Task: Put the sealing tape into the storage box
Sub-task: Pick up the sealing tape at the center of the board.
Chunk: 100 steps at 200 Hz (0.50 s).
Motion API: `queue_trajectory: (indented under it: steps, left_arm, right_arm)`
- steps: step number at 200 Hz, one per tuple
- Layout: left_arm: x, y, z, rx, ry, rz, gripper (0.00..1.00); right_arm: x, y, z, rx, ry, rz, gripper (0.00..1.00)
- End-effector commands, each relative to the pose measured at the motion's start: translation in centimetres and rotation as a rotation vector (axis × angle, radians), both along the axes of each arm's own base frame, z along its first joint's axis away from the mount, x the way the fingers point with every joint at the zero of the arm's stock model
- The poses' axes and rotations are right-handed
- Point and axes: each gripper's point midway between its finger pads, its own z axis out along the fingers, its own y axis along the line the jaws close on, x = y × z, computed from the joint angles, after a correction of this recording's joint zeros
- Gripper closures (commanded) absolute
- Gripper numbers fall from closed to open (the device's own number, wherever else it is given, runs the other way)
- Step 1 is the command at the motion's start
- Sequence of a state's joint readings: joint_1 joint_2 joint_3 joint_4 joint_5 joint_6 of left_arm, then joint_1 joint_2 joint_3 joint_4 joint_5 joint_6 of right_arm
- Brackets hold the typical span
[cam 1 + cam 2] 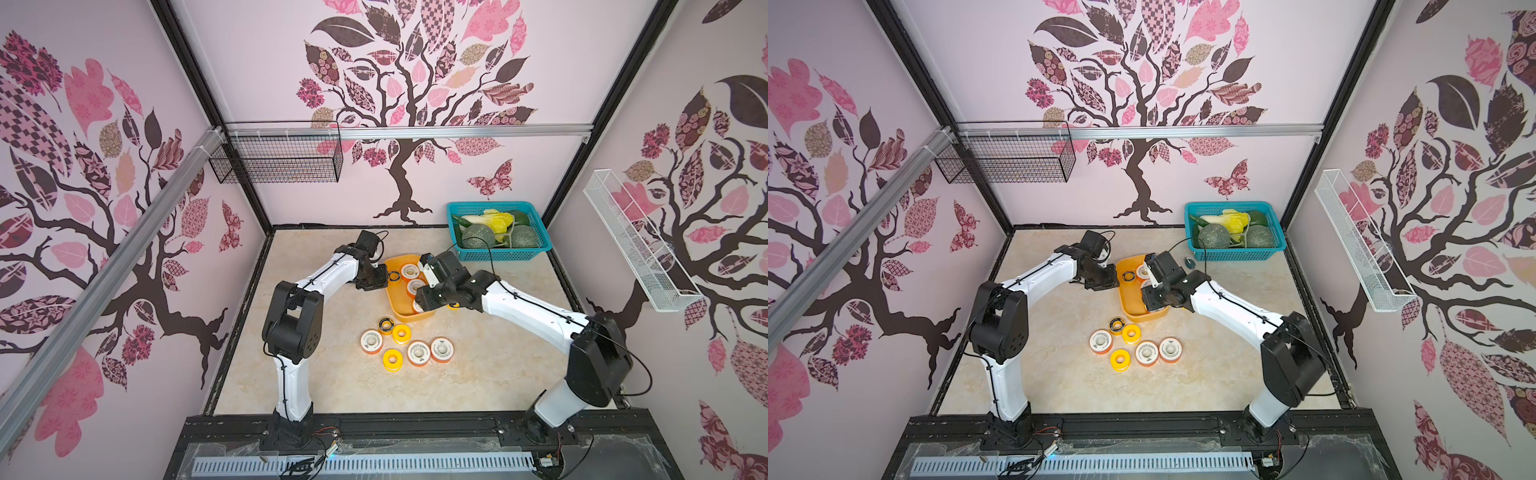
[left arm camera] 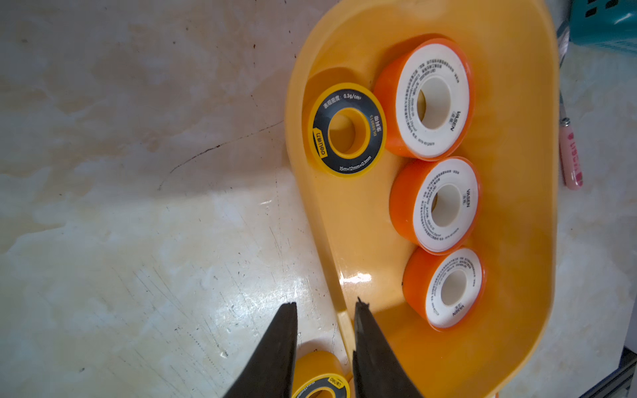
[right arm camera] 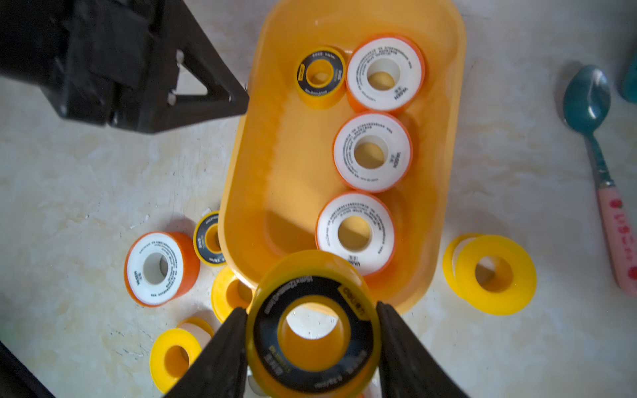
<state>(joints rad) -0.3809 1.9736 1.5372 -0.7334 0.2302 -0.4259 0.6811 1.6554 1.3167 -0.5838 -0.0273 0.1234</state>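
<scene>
jaws of the right gripper [image 3: 310,306] clamp a black-faced yellow tape spool [image 3: 306,272], lower centre of the right wrist view, at the yellow storage box [image 3: 275,138] rim. left gripper [image 2: 325,303] jaws are slightly apart and empty. likely next: release over bare floor beside the white-faced spools [image 3: 346,162].

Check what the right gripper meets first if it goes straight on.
Probably the storage box floor at its near end, beside the nearest white-faced spool. The right gripper is shut on a black-faced spool, which would touch first; depth unclear.

VASEN on white-faced spool [image 2: 406,103], deli, 0.3g/cm and 15m×12mm×0.1mm on black-ringed spool [image 2: 355,164]
</scene>
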Motion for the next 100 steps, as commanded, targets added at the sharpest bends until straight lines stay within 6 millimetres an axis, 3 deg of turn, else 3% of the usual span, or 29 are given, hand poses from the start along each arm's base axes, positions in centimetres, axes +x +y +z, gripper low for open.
queue_trajectory:
  steps: [1,45,100]
  left_arm:
    - [0.3,-0.5,-0.3,-0.009,-0.005,-0.005,0.70]
    - [0.5,-0.6,-0.5,-0.011,-0.008,-0.005,0.74]
    - [0.9,-0.9,-0.8,-0.050,0.001,0.003,0.81]
  right_arm:
    - [1.7,1.4,-0.2,-0.008,0.024,0.019,0.45]
    - [4.4,3.4,-1.9,-0.021,0.059,0.003,0.45]
    - [5.2,5.2,-3.6,0.021,0.099,0.013,0.45]
